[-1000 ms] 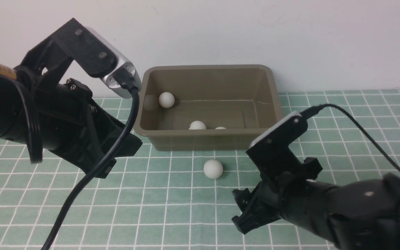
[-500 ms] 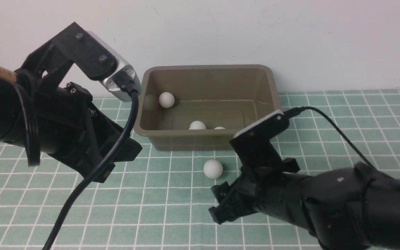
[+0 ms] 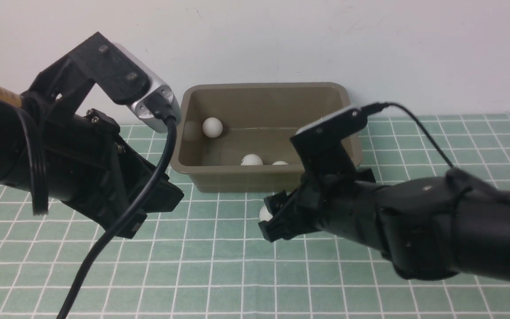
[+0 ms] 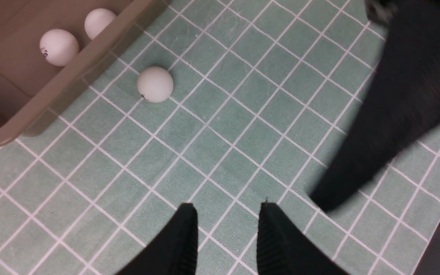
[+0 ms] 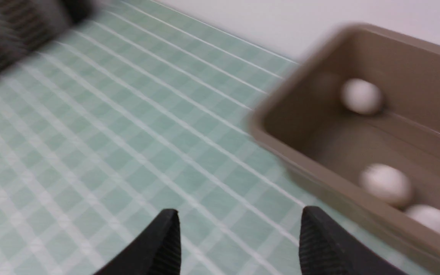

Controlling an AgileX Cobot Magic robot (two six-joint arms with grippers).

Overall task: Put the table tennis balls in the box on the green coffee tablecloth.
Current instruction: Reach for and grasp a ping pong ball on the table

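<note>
The olive-brown box (image 3: pixel 193 170) stands on the green checked tablecloth (image 3: pixel 219 266) by the wall. Three white table tennis balls lie inside it (image 3: pixel 212 127) (image 3: pixel 251 159) (image 3: pixel 280 163). A fourth ball (image 3: pixel 263 214) lies on the cloth just in front of the box, half covered in the front view by my right gripper (image 3: pixel 272 217). The right wrist view shows that gripper (image 5: pixel 239 219) open over bare cloth beside the box (image 5: pixel 281 145), with no ball between its fingers. My left gripper (image 4: pixel 225 214) hovers open and empty over the cloth, left of the loose ball (image 4: pixel 155 84).
A white wall rises directly behind the box. The left arm's black cable (image 3: pixel 117 230) hangs down to the cloth at the front left. The right arm's bulky body (image 3: pixel 436 226) fills the front right.
My right arm has swung left and toward the box, now covering part of the loose ball, and its jaws have narrowed. The left arm has barely moved.
</note>
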